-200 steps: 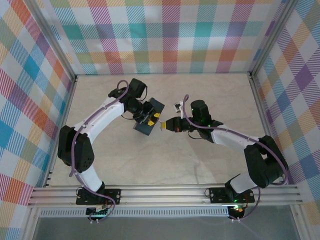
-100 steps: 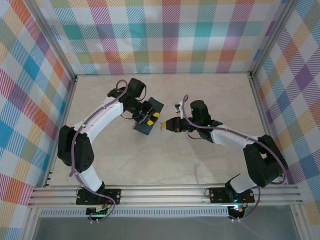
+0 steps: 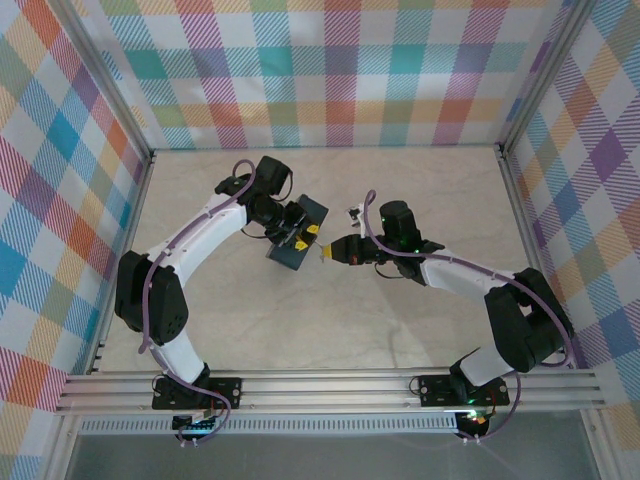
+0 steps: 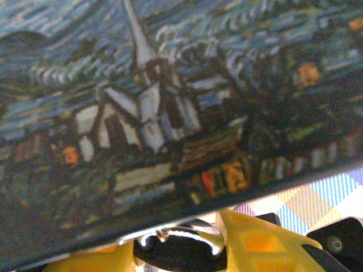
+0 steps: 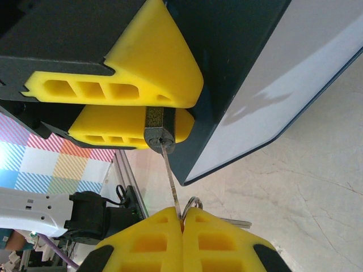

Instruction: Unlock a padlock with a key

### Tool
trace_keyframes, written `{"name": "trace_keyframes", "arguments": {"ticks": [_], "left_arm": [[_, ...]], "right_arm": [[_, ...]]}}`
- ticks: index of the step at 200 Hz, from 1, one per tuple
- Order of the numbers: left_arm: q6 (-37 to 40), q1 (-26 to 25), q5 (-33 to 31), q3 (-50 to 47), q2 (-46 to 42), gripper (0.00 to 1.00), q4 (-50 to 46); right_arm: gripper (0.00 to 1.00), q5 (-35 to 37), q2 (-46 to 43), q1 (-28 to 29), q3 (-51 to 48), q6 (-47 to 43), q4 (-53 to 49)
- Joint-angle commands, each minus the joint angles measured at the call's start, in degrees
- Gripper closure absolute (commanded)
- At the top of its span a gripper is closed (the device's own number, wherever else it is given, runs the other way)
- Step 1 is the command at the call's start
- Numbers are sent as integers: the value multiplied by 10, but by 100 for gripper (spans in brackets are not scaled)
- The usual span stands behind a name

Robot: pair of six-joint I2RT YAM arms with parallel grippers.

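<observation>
black padlock (image 5: 157,124) at tin (image 5: 232,56) edge, key (image 5: 172,175) tip at its base

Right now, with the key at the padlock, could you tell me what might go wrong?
The thin key, pinched at its very end by the right gripper, meets the padlock at a slight slant, so turning could bend it or make it slip. The padlock, clamped in the left gripper, might twist in that grip.
</observation>
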Motion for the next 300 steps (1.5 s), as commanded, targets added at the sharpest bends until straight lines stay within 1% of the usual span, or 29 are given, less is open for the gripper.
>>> {"name": "trace_keyframes", "arguments": {"ticks": [1, 93, 136, 158, 182, 207, 221, 235, 245, 261, 300], "left_arm": [[-4, -2, 15, 5, -29, 92, 13], [-5, -9, 16, 5, -25, 92, 13], [-6, -16, 15, 0, -23, 93, 11], [-8, -16, 15, -2, -22, 93, 11], [1, -17, 22, 9, -15, 93, 3], [21, -21, 22, 23, -7, 93, -33], [23, -23, 26, 20, -7, 93, -38], [23, -24, 27, 17, -9, 93, -41], [18, -23, 28, 12, -12, 93, -35], [-8, -20, 37, -6, -20, 93, 2], [-34, -20, 43, -5, -18, 93, 22]], "right_arm": [[98, -8, 8, 4, 21, 2, 21], [98, -8, 16, 6, 34, 1, 19], [98, -10, 13, 8, 35, 0, 35], [98, -8, -2, 13, 30, -17, 38], [98, 16, -14, 18, 28, -38, 16], [99, 32, -12, 23, 39, -53, 7], [99, 47, -16, 32, 55, -75, -15], [99, 42, -10, 36, 73, -86, -30], [99, 38, -8, 36, 77, -87, -25], [99, 30, -8, 38, 73, -85, -6], [98, 33, -2, 54, 65, -81, 30]]}}
